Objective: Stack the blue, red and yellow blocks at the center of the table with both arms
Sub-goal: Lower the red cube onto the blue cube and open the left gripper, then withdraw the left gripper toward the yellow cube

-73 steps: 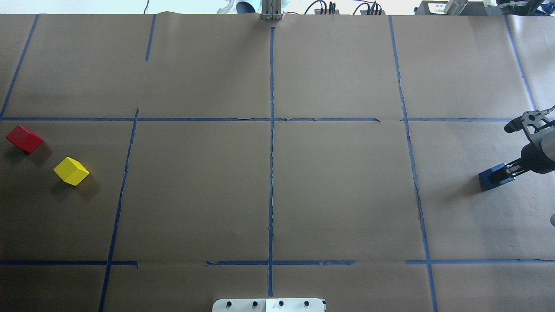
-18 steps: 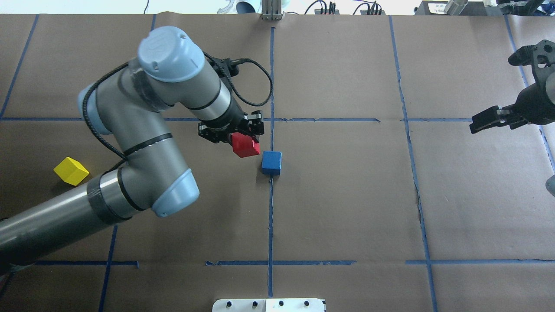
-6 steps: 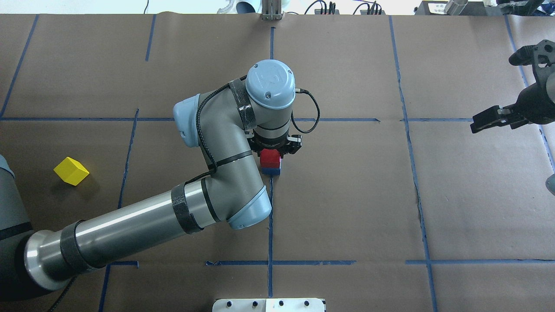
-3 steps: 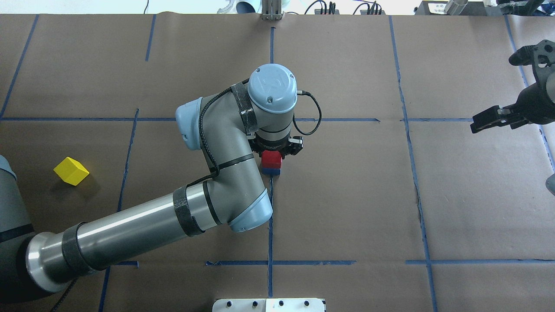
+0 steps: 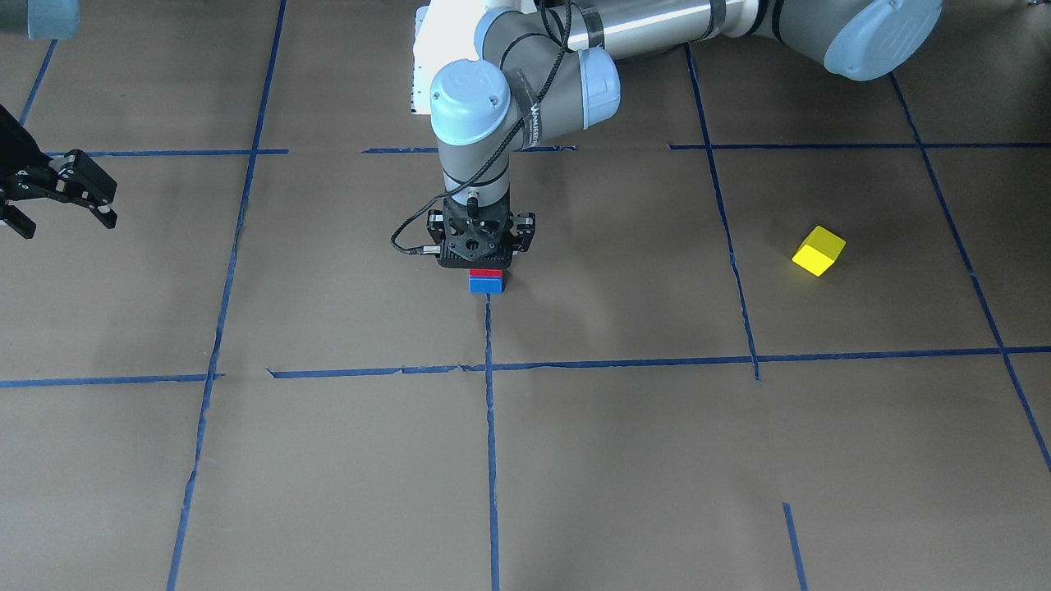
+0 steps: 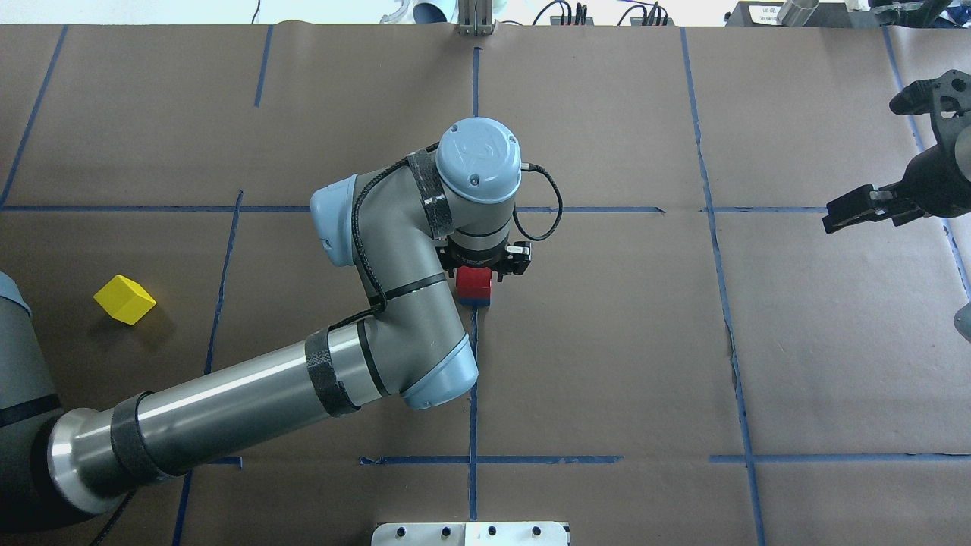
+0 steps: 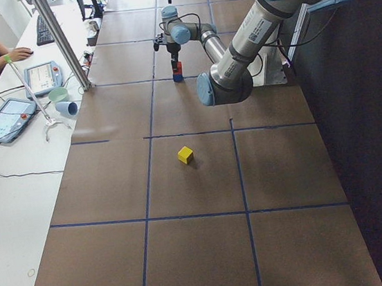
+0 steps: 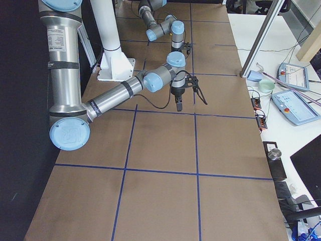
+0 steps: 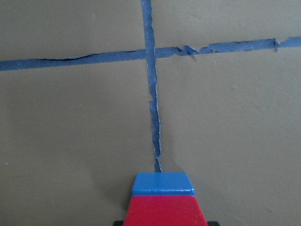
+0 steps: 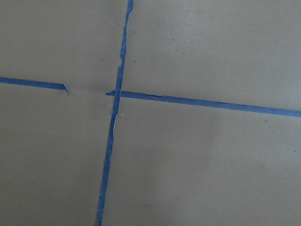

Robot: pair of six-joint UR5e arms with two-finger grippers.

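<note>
Directly under the left gripper [image 5: 483, 261] sits the red block [image 5: 484, 272], resting flat on the blue block [image 5: 485, 286], which stands on the table [image 5: 657, 460] where the blue tape line [image 5: 489, 427] runs through the middle. The gripper points straight down, and its fingers appear pressed against the red block's sides, though its own body hides most of them. From the left wrist camera the red block fills the space just below the lens, and the blue block's edge shows squarely in line beyond it, so the two look well matched. My reading is that the second step, setting red on blue, is at the point of release. The next move calls for spreading the fingers without twisting, then lifting straight up so neither block is nudged off the other. The yellow block [image 5: 818, 251] lies well apart from this gripper, out on the left arm's own side of the table and turned at an angle to the tape lines; it is the last piece to bring in. The right gripper [image 5: 66, 223] hangs far off on the opposite side, spread and holding nothing, with only bare paper and tape beneath it.
</note>
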